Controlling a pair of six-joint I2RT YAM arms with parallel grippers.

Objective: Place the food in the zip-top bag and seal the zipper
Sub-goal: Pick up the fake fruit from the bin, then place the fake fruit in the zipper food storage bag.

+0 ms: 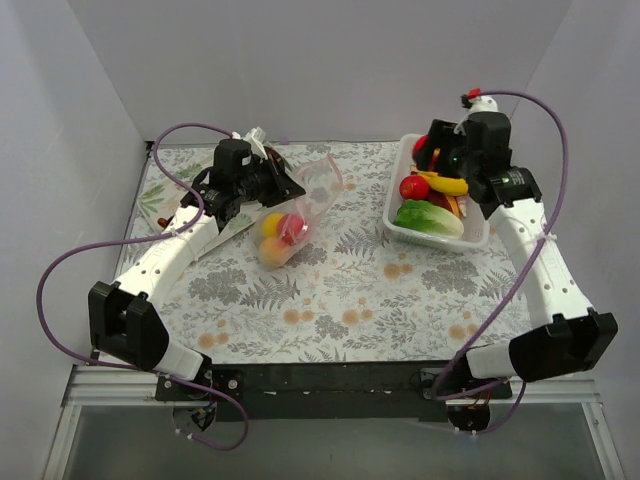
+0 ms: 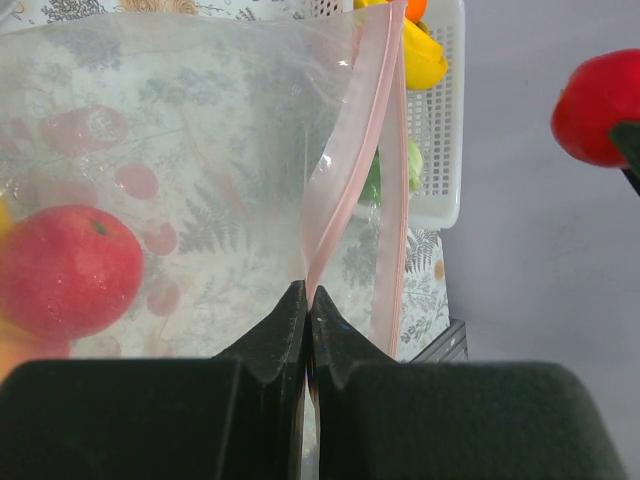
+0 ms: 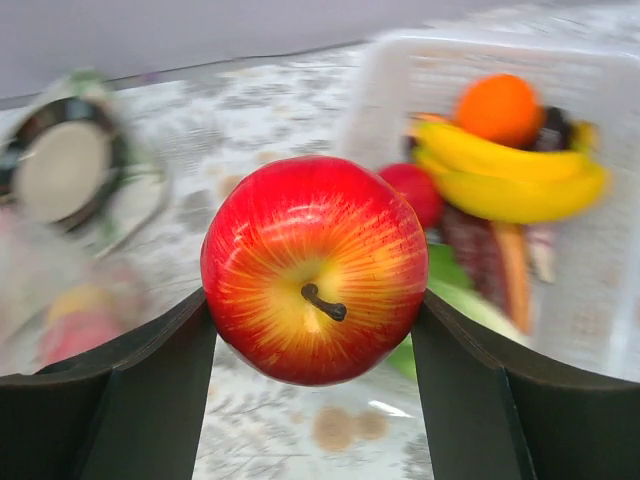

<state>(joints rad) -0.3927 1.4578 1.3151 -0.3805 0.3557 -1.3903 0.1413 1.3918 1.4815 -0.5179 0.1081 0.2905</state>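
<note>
The zip-top bag lies on the left of the table, its mouth held up, with a red fruit and yellow and orange pieces inside. My left gripper is shut on the bag's edge at the pink zipper. A red and yellow apple fills my right gripper, whose fingers press on both its sides. It hangs above the basket's far left corner. More food stays in the basket: a banana, an orange, a red fruit and a green leafy piece.
The white slotted basket stands at the right of the fern-patterned table cloth. Grey walls close in the table on three sides. A purple cable loops from each arm.
</note>
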